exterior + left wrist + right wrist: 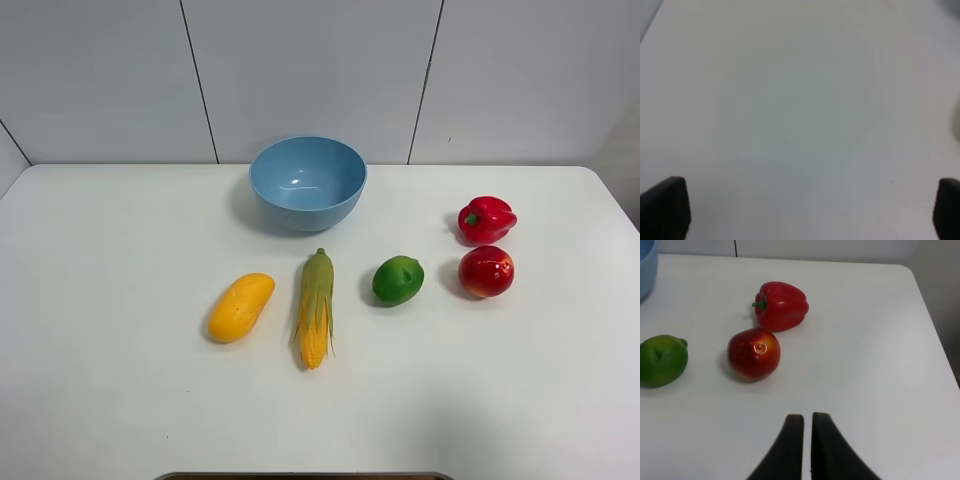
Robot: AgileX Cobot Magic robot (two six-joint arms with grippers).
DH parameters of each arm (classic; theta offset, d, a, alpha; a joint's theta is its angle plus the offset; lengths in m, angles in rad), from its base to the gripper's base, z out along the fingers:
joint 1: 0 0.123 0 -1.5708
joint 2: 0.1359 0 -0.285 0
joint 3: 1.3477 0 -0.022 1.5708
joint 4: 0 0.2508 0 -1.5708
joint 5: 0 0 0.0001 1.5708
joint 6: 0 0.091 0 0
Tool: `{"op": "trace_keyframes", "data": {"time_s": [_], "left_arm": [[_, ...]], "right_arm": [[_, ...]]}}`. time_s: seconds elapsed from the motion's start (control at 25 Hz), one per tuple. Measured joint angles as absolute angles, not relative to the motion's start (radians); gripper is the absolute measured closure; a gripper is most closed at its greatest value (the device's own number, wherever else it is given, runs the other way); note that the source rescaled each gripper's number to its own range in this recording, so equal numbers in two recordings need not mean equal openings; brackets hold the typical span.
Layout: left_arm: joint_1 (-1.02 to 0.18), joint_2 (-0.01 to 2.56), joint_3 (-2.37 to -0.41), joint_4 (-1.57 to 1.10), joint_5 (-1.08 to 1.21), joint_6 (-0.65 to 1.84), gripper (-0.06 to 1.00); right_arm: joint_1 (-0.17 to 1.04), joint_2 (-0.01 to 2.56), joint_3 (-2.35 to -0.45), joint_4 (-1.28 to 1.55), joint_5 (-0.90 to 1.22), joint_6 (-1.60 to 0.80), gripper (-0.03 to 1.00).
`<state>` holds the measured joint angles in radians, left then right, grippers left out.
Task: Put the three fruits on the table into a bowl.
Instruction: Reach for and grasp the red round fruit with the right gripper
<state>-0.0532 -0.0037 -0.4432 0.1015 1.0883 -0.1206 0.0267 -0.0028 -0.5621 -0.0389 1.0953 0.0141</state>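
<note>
You are looking down on a large white table (120, 380) with rounded corners and a smooth, matte top. Behind it, at 12 o'clock, stands a pale grey wall (310, 70) of flat panels split by thin dark seams.

Take the corn cob (316, 308) near the middle of the table as the centre of the clock. It is long and tapered, with a green husk towards the wall and yellow kernels towards you.

- **Bowl:** The bowl (307, 182) sits at 12 o'clock. It is round, deep, light-blue plastic with a soft sheen inside, and wider than any fruit.
- **Mango:** The mango (241, 307) lies at 9 o'clock, just beside the cob. It is oblong, smooth and yellow-orange.
- **Lime:** The lime (398, 279) sits between 2 and 3 o'clock. It is round, green and faintly dimpled.
- **Apple:** The apple (486, 271) is farther out at 3 o'clock. It is glossy red with a yellowish blush.
- **Pepper:** A lobed red bell pepper (486, 219) with a green stem sits near the apple, at the apple's 12 o'clock.

All three fruits rest on the table, apart from the bowl.

The left gripper (805, 210) hangs over bare, blurred white tabletop. Its jaws stand wide apart with nothing between them.

The right gripper (807, 445) has its dark jaws drawn together, leaving only a thin slit and gripping nothing. The apple lies near it on the table.
</note>
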Motion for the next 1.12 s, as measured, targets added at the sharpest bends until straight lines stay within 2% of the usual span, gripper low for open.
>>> {"op": "trace_keyframes", "data": {"time_s": [0.16, 0.28, 0.44, 0.56, 0.68, 0.84, 1.12], "left_arm": [[-0.053, -0.004, -0.443, 0.102, 1.088, -0.121, -0.05], [-0.053, -0.004, -0.443, 0.102, 1.088, -0.121, -0.05], [-0.053, -0.004, -0.443, 0.102, 1.088, -0.121, -0.05], [-0.053, -0.004, -0.443, 0.102, 1.088, -0.121, -0.05], [-0.053, -0.004, -0.443, 0.102, 1.088, -0.121, -0.05], [-0.053, -0.004, -0.443, 0.102, 1.088, -0.121, -0.05], [-0.053, -0.004, -0.443, 0.102, 1.088, -0.121, -0.05]], "right_arm": [[0.027, -0.003, -0.562, -0.031, 1.095, 0.014, 0.96], [0.027, 0.032, -0.562, -0.009, 1.095, 0.014, 0.88], [0.027, 0.144, -0.58, 0.013, 1.095, 0.014, 0.66], [0.027, 0.23, -0.643, 0.013, 1.095, 0.014, 0.46], [0.027, 0.306, -0.73, 0.008, 1.093, 0.014, 0.32], [0.027, 0.4, -0.846, 0.008, 1.094, 0.014, 0.25], [0.027, 0.593, -1.021, -0.039, 1.134, 0.014, 0.24]]}}
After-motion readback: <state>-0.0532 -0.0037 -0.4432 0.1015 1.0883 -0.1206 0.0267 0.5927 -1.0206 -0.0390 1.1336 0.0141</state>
